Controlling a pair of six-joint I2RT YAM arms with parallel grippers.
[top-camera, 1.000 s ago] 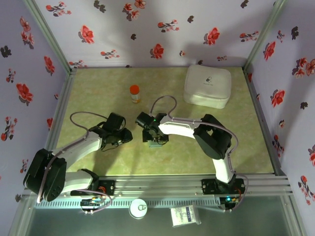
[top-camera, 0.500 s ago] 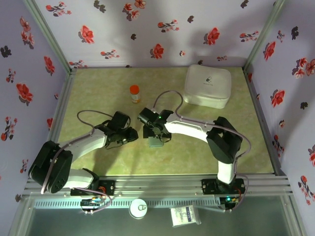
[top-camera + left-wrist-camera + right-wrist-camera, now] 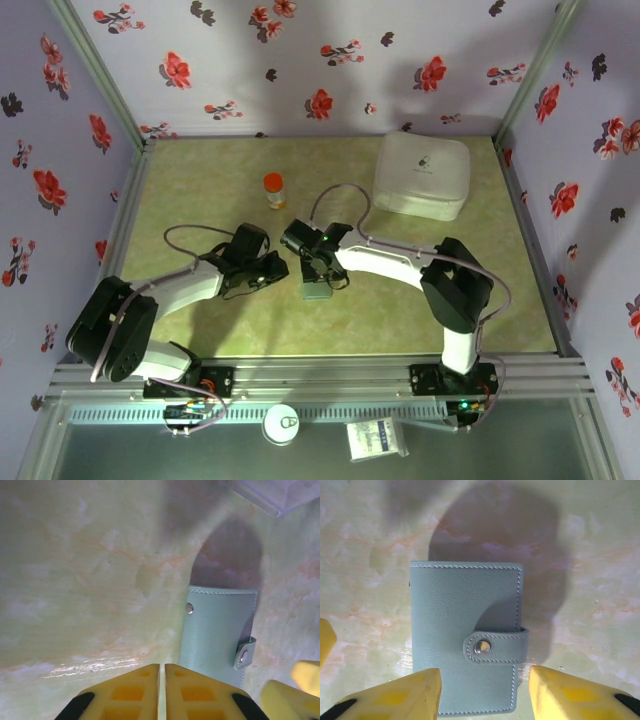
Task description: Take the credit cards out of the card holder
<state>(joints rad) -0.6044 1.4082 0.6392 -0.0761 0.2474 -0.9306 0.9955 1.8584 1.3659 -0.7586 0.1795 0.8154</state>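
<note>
The card holder (image 3: pixel 465 630) is a grey-blue wallet lying flat on the table, closed by a snap strap (image 3: pixel 495 646). It also shows in the top view (image 3: pixel 318 292) and in the left wrist view (image 3: pixel 215 635). The credit cards are hidden inside it. My right gripper (image 3: pixel 485 680) hangs open just above the holder's near end, one yellow finger on each side. My left gripper (image 3: pixel 162 669) is shut and empty, its tips beside the holder's left edge. From above, the left gripper (image 3: pixel 275 268) sits just left of the right gripper (image 3: pixel 318 272).
A small bottle with an orange cap (image 3: pixel 273 190) stands behind the grippers. A big white rounded case (image 3: pixel 423 175) lies at the back right. The right gripper's yellow finger (image 3: pixel 295 692) shows at the left wrist view's lower right. Flowered walls close in the table.
My left gripper has slid right toward the holder's left edge. The right gripper was lower over the holder a second ago and has since risen and partly closed.
</note>
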